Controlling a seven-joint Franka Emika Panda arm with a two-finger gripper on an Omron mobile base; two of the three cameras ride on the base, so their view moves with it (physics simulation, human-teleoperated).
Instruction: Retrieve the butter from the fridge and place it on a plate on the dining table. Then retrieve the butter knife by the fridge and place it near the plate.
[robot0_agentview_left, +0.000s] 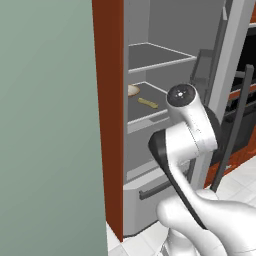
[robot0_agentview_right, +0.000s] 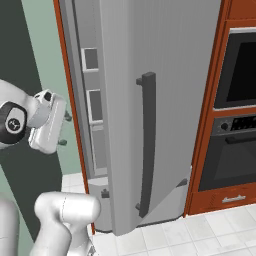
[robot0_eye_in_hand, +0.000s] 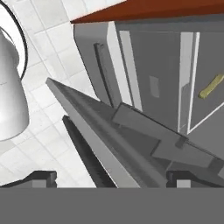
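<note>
The fridge (robot0_agentview_left: 150, 60) stands open, its grey shelves in sight. The butter (robot0_agentview_left: 147, 102), a small pale yellow stick, lies on the middle shelf and also shows in the hand view as the butter (robot0_eye_in_hand: 212, 86) at the far right. My gripper (robot0_agentview_right: 65, 130) hangs open and empty outside the fridge, left of the open door's edge and well short of the butter. Its fingertips (robot0_eye_in_hand: 41, 177) stand wide apart at the bottom of the hand view. The plate, the dining table and the butter knife are out of view.
The open fridge door (robot0_agentview_right: 165, 100) with its dark bar handle (robot0_agentview_right: 146, 145) stands just right of the hand. A tan round item (robot0_agentview_left: 132, 90) shares the butter's shelf. A drawer (robot0_agentview_left: 150, 187) sits below. A red-brown panel (robot0_agentview_left: 110, 100) and a green wall (robot0_agentview_left: 45, 125) close the left; an oven (robot0_agentview_right: 240, 65) is right.
</note>
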